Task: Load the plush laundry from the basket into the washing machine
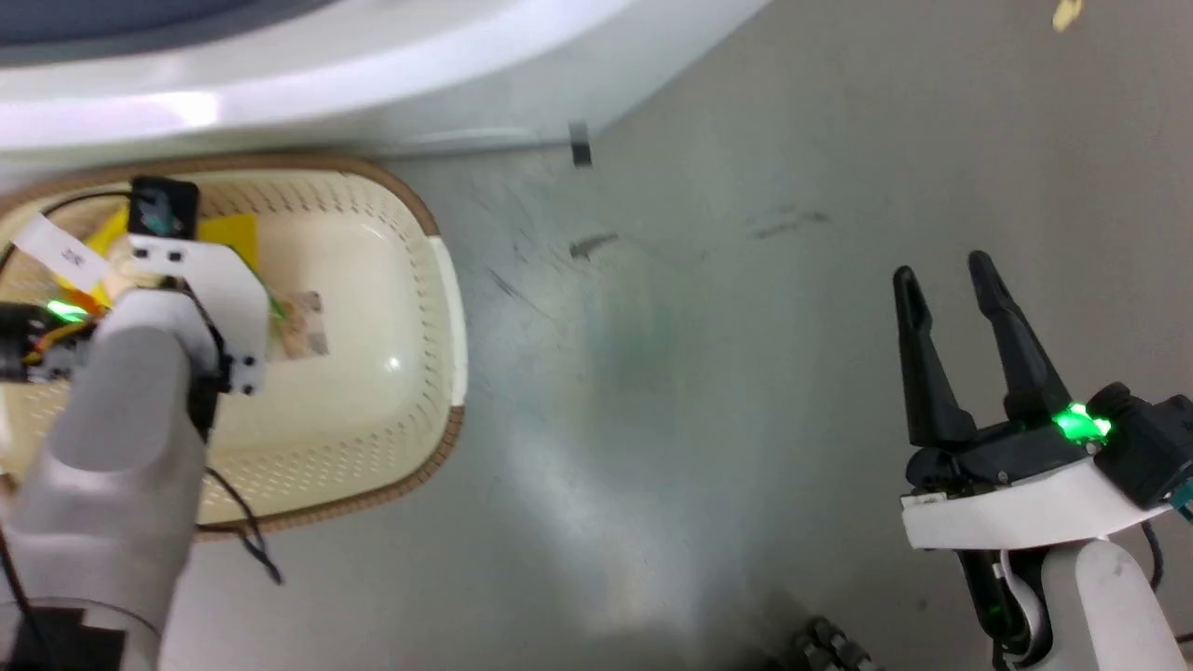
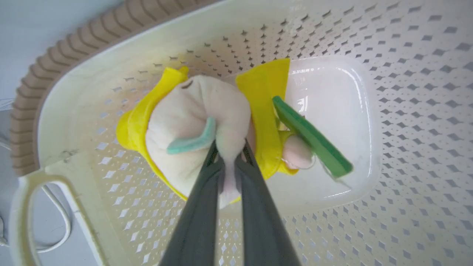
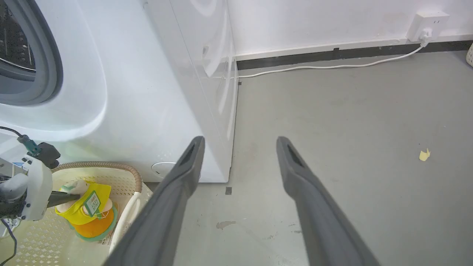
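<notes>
Right end effector [image 3: 240, 139], fingers apart, above grey floor [image 3: 351, 122] beside white washing machine [image 3: 147, 92]; basket [image 3: 107, 163] lower left.

Left tool [image 2: 230, 148] pinched tight (fingers almost touching), right tool [image 1: 941, 267] spread wide

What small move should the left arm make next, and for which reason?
Probably lift the left gripper straight up. It is shut on the pale head of the plush laundry, the toy is inside the basket, and the grey-sealed opening of the washing machine stands higher than the basket's rim in the right wrist view.
</notes>
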`<state>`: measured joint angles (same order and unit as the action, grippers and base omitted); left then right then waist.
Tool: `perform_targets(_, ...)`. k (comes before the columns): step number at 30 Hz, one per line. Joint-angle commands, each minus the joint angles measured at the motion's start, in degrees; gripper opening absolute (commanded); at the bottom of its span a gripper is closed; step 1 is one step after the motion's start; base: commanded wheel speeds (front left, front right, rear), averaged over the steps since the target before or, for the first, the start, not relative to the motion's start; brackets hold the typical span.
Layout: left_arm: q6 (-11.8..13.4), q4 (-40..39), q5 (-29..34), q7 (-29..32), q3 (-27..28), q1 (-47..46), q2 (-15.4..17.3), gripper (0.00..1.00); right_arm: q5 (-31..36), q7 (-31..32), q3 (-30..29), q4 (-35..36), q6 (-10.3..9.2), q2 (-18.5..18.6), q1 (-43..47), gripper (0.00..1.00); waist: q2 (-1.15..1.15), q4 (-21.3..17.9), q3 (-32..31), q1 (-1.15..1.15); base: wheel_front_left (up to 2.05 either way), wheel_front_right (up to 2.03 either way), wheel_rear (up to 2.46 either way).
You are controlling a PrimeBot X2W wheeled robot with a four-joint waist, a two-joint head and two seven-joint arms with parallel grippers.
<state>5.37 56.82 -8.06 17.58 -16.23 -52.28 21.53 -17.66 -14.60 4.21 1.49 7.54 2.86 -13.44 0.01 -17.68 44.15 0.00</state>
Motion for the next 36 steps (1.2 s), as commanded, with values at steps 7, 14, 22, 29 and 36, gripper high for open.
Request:
perform_targets(7, -2.43, 2.47, -4.41, -10.33, 1.00, 6.13, -4.44, 0.00, 4.38, -0.40, -3.28, -1.51, -0.05, 0.01, 4.00, 1.00, -0.01, 5.62, -14.51, 0.00, 0.00, 0.00, 0.00)
perform_targets(14, -5.53, 1.34, -7.70, -22.11, 2.04, 13.73, -7.44, 0.00, 7.21, -0.40, -5.63, -1.26, -0.05, 0.01, 8.25, 1.00, -0.01, 9.81, -23.69, 0.00, 0.00, 0.00, 0.00)
perform_targets(22, -6.70, -5.94, -10.68, -31.14, 3.46, 21.73, -10.32, 0.00, 9.04, -0.40, -6.47, -1.23, -0.05, 0.01, 12.34, 1.00, -0.01, 13.12, -30.21, 0.00, 0.00, 0.00, 0.00)
perform_targets(29, -4.74, -21.26, -11.96, -32.51, 6.30, 27.88, -11.78, 0.00, 9.61, -0.40, -6.28, -0.89, -0.05, 0.01, 13.59, 1.00, -0.01, 14.12, -32.37, 0.00, 0.00, 0.00, 0.00)
perform_targets(36, -1.61, -43.89, -7.70, -32.57, 8.61, 30.83, -11.54, 0.00, 9.72, -0.40, -5.74, 0.37, -0.05, 0.01, 12.40, 1.00, -0.01, 13.43, -28.77, 0.00, 0.00, 0.00, 0.00)
